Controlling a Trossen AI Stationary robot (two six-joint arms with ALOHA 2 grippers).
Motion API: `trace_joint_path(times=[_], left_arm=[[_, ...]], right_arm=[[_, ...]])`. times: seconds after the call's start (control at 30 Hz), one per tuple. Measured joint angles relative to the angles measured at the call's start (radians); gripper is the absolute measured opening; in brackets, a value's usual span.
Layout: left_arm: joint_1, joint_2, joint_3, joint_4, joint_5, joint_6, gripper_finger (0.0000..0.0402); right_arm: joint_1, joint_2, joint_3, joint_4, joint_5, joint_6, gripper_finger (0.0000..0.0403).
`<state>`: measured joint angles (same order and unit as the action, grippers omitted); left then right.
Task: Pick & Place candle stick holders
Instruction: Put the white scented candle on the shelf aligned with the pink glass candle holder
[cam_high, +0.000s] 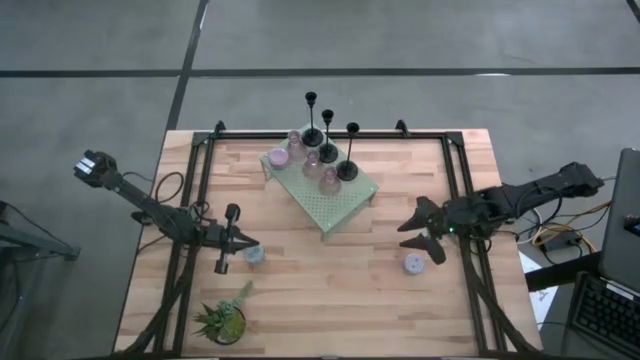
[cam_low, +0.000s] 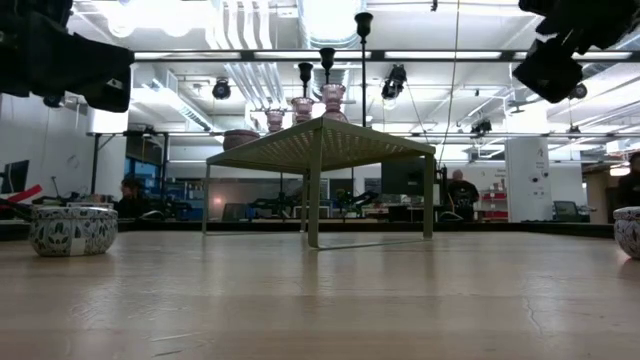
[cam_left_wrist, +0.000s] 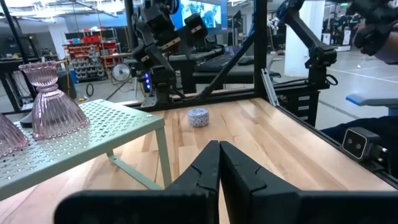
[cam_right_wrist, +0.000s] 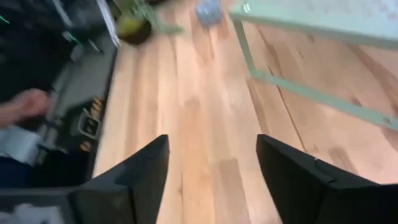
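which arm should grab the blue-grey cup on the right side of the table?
Right. The right gripper is open and sits just beside that blue-grey cup. The left gripper is shut, far across the table by the other cup.

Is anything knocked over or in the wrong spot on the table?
Nothing is knocked over. Two small patterned cups sit apart on the bare table, one by the left gripper, one by the right gripper, while the other holders stand on the green stand.
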<state>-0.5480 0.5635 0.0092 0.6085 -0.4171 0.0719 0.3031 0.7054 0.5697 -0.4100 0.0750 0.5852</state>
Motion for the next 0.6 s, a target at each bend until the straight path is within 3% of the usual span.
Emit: trace_joint_path(times=[0.6], left_arm=[[0.000, 0.000, 0.001, -0.005, 0.000, -0.001, 0.0014]], right_arm=[[0.140, 0.346, 0.289, -0.471, -0.030, 0.051, 0.0367]])
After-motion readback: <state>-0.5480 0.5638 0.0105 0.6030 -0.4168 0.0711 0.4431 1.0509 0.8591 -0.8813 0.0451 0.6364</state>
